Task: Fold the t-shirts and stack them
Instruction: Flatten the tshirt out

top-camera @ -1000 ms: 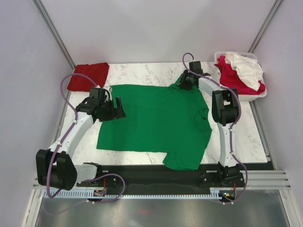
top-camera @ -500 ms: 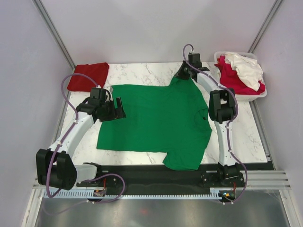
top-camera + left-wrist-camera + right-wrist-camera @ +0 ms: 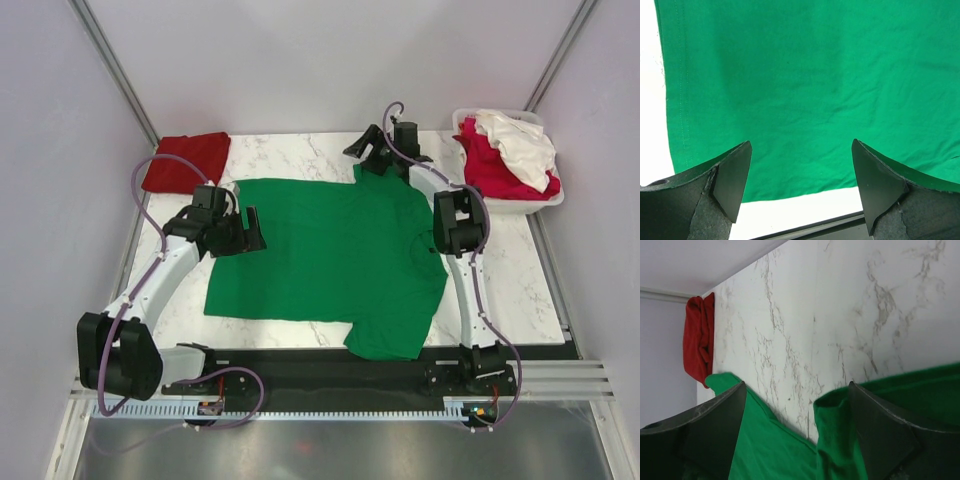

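You have the bright green t-shirt (image 3: 330, 260) spread flat on the desk (image 3: 300, 150), so this looks like the last smoothing before the first fold. Your left end effector (image 3: 801, 144) hangs released above the hem end. Your right end effector (image 3: 797, 387), also released and empty, hovers at the far sleeve. Next you'd likely pinch the far edge and carry it across. The folded dark red t-shirt (image 3: 185, 160) lies in the far-left corner.

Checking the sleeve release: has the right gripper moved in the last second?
Yes. The right gripper has shifted left and toward the table's far edge, farther from the white basket.
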Robot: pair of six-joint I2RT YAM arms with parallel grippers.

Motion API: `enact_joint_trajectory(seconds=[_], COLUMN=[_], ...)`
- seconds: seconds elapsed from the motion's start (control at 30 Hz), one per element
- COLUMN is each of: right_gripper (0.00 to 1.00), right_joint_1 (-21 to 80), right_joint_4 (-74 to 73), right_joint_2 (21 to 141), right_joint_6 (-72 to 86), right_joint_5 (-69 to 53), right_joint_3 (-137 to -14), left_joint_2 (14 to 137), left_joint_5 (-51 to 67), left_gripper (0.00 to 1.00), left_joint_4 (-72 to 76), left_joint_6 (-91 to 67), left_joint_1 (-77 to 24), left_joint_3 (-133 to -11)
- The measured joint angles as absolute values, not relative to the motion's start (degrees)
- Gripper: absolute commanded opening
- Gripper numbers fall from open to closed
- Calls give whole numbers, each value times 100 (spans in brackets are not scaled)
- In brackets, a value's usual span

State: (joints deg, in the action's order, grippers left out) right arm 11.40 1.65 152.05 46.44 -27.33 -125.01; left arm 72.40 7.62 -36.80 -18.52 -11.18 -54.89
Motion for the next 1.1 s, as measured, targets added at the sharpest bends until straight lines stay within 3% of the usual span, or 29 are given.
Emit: enact_joint_trajectory(seconds=[0.13, 0.47, 0.8, 1.1], right_gripper=[96, 95, 94, 94], right_joint_1=[1149, 1146, 1146, 1144], right_joint_4=[-113, -1389, -2375, -2742], right_joint_2=[14042, 11122, 11638, 12916], right_joint_6=[4086, 2805, 2285, 2161], right_joint_5=[-2211, -377, 47, 75], right_joint_3=[-11181, -9253, -8464, -10149], left_joint_2=[7310, 8261, 10551, 12488], left_joint_5=[751, 764, 443, 34], left_gripper=[88, 85, 85, 85], left_joint_4=[-3680, -3739, -3771, -3776], left_joint_6=[-1850, -2034, -2272, -2270], left_joint_1=[-1140, -1149, -1326, -1299], left_joint_3=[-5489, -5870, -8125, -9972])
